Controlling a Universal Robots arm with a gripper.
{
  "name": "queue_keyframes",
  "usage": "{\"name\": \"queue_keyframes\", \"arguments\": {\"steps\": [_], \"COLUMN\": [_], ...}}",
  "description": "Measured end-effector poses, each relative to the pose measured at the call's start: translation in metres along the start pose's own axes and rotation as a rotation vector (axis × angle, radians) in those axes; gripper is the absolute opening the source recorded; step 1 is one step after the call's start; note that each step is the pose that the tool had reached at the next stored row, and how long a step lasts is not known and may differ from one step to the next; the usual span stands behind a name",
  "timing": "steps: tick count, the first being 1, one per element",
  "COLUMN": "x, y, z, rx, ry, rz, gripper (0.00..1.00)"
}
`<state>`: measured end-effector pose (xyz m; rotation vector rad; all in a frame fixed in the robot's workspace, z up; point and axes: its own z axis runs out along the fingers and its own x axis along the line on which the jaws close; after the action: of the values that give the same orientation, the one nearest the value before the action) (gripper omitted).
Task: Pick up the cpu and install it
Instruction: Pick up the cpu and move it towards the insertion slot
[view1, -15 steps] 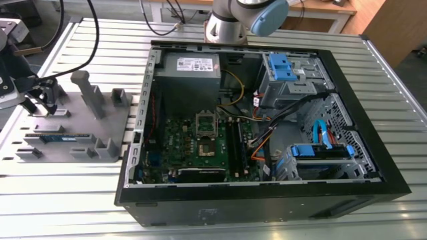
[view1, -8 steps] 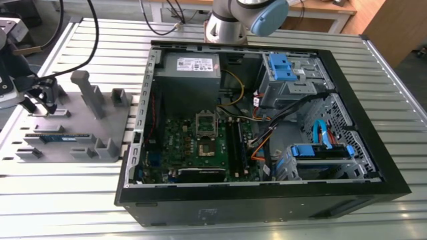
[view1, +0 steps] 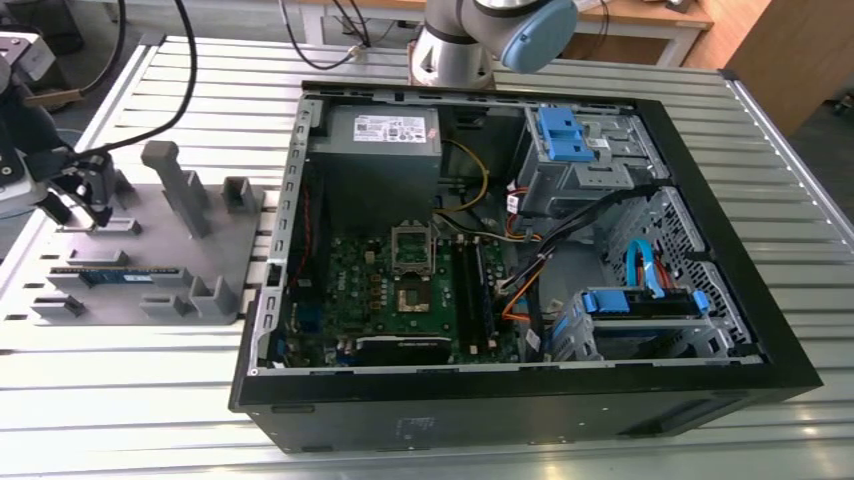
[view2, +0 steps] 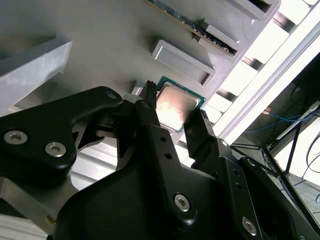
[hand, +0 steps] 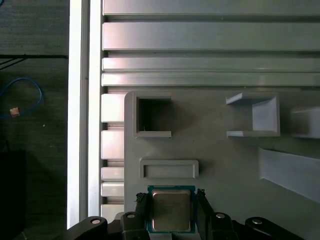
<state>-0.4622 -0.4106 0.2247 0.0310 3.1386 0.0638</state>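
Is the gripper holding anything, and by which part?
The cpu is gripped, it seems: the fingers hold two opposite edges of the cpu, no gaps showing; it lies on the tray.

Bright room light from above, harsh where my claw works.

In the second wrist view the small square silver-topped cpu (view2: 176, 107) throws back a pinkish-white glare, the ribbed aluminium table slats (view2: 280, 50) burn out to white, and my black metal claw (view2: 174, 100) reads as a dark mass. In the first wrist view the pale grey plastic holder tray (hand: 220, 150) is evenly lit, with soft shadows in its pockets.
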Motion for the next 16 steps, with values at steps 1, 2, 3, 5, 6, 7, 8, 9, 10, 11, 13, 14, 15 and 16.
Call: {"name": "queue_keyframes", "arguments": {"steps": [1, 2, 3, 5, 6, 7, 8, 9, 10, 11, 13, 14, 15, 16], "x": [0.0000, 0.0000, 0.0000, 0.0000, 0.0000, 0.0000, 0.0000, 0.0000, 0.0000, 0.0000, 0.0000, 0.0000, 0.0000, 0.0000], "y": [0.0000, 0.0001, 0.0001, 0.0001, 0.0001, 0.0001, 0.0001, 0.0002, 0.0002, 0.0002, 0.0002, 0.0002, 0.0003, 0.0003], "z": [-0.0006, -0.0011, -0.0014, -0.0024, -0.0031, -0.0032, -0.0032, -0.0032, -0.0034, -0.0040, -0.0050, -0.0058, -0.0066, -0.0075], "rx": [0.0000, 0.0000, -0.0002, -0.0001, -0.0001, -0.0001, -0.0001, -0.0001, -0.0001, 0.0001, 0.0000, 0.0000, 0.0000, 0.0000], "ry": [0.0000, 0.0000, -0.0003, -0.0002, -0.0002, -0.0002, -0.0002, -0.0002, -0.0001, 0.0002, 0.0001, 0.0000, -0.0001, 0.0000], "rz": [0.000, 0.000, 0.000, 0.000, 0.000, 0.000, 0.000, 0.000, 0.000, 0.000, 0.000, 0.000, 0.000, 0.000], "gripper": [0.47, 0.47, 0.47, 0.47, 0.47, 0.47, 0.47, 0.47, 0.47, 0.47, 0.47, 0.47, 0.47, 0.47]}}
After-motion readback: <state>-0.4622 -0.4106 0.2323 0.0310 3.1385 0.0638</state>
